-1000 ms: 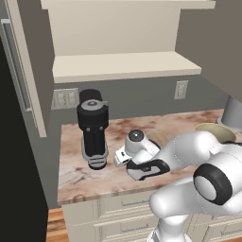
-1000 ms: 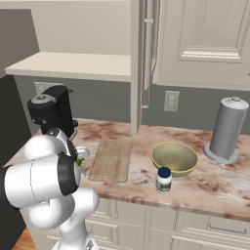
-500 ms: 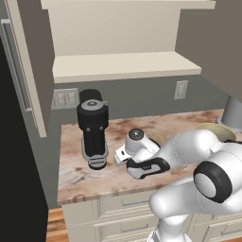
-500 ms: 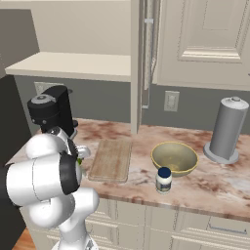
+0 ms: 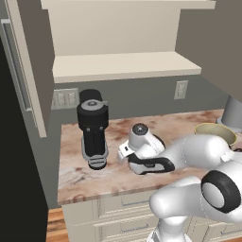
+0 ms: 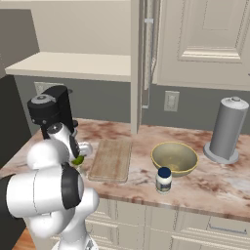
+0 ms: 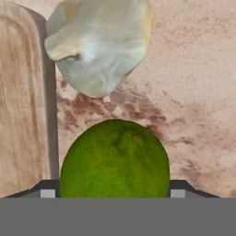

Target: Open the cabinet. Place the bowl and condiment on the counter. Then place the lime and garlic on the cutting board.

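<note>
Gripper (image 7: 114, 196) fingers flank the lime (image 7: 115, 159) in my hand view, one tip showing on each side of the fruit; I cannot tell whether they press it or stand just clear. Compared with a second ago, the arm and wrist sit almost where they were, and I see no shift in the bowl (image 6: 174, 157), the condiment (image 6: 163, 179) or the cutting board (image 6: 112, 159). The lime lies directly between the tips, low over the tabletop (image 7: 193, 92). Just past it lies the garlic (image 7: 97, 44), apart from the lime, its pale lumpy body on the marble beside the board's edge. From the right base view, a sliver of green shows by the wrist, left of the board. The board's long axis runs away from the robot toward the wall. The lime is round, with no clear axis.
</note>
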Robot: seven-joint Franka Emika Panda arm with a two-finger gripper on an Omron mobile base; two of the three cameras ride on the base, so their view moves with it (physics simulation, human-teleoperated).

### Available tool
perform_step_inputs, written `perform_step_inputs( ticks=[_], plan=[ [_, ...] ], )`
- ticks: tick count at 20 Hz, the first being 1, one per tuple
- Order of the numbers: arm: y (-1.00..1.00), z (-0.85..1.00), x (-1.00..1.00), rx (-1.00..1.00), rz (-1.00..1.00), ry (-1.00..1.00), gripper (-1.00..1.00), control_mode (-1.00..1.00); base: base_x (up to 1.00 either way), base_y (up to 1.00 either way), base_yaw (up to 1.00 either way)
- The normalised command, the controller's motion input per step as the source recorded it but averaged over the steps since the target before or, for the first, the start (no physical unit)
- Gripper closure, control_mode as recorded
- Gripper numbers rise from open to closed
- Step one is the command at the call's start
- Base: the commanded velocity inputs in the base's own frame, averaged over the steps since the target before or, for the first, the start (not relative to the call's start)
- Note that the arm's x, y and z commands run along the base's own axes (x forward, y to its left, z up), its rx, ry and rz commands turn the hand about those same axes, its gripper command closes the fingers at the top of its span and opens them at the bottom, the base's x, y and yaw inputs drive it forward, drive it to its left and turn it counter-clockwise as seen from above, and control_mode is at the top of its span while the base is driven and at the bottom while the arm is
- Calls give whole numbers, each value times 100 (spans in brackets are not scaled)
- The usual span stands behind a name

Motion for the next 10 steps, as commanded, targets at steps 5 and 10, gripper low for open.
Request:
perform_step_inputs(
  ticks=[5,10],
  plan=[
    [-20,18,5,-1,0,-1,100,-100,0,0,0],
    [-26,3,16,-5,0,-2,100,-100,0,0,0]
  ],
)
